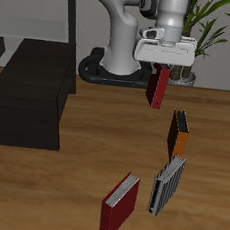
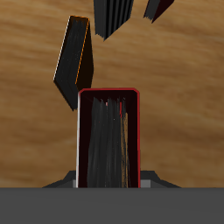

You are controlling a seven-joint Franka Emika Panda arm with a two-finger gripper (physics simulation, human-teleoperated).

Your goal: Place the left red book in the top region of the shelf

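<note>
My gripper [image 1: 163,64] is shut on the left red book [image 1: 158,87] and holds it upright in the air above the table's back part, near the robot's base. In the wrist view the red book [image 2: 108,140] shows end-on, with dark pages inside a red cover. The shelf [image 1: 34,93] is a low black box on the table, well to the side of the held book, and its top is bare. The other red book [image 1: 120,205] stands near the table's front edge.
An orange book [image 1: 178,134] and a grey striped book [image 1: 167,185] stand on the table below and in front of the held book. The orange book [image 2: 73,61] also shows in the wrist view. A tall grey rack [image 1: 38,8] stands behind the shelf. A plant [image 1: 212,27] is at the back.
</note>
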